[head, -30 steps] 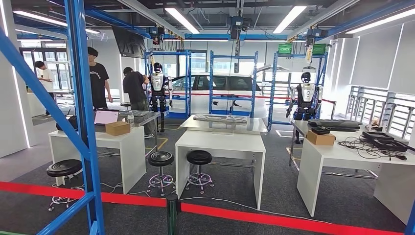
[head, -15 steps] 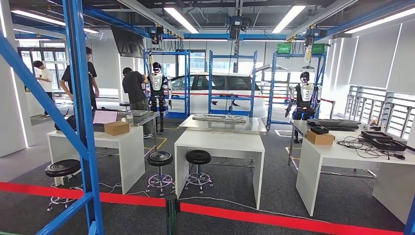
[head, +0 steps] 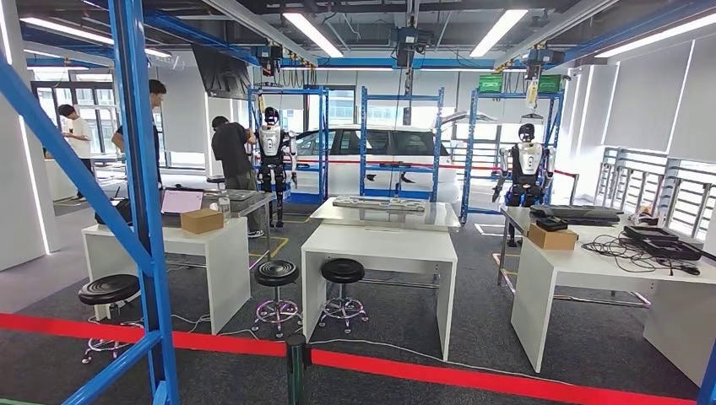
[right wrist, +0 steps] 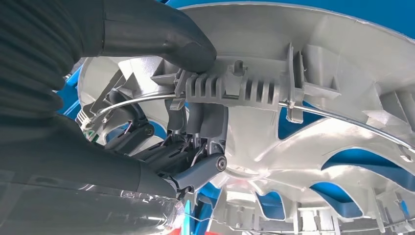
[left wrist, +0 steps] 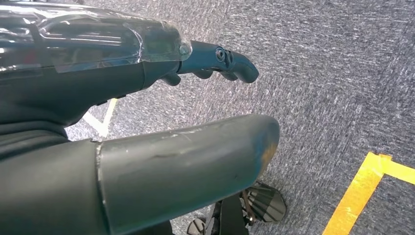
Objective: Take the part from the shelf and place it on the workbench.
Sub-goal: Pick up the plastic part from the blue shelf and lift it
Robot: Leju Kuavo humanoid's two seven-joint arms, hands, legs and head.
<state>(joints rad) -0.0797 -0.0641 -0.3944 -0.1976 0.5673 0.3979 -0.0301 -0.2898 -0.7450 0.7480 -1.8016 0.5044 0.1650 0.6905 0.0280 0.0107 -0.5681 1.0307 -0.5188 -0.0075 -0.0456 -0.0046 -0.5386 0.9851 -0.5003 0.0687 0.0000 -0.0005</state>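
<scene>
My right hand (right wrist: 161, 98) grips the part (right wrist: 313, 98), a silver wheel cover, from its back side: thumb pressed on the ribbed grey clip block, fingers (right wrist: 195, 171) hooked behind the thin wire ring. So the part is still at the shelf and in my hand, not on any desk yet. I judge the hold narrow for so broad a disc. If I swing or turn briskly, the cover could pivot about the clip and slip, or its rim could catch the blue shelf upright (head: 139, 194) close on my near left. The wire could also flex out of its seat under load.

The cover looks like moulded plastic, smooth and matt silver, with curved spokes, open windows and small raised tabs.

My left hand (left wrist: 215, 56) hangs over grey carpet, holding nothing, fingers loosely curled and apart from the thumb.

Beyond the red barrier tape (head: 507, 380), the white desk (head: 380, 245) stands ahead, well apart from me.
</scene>
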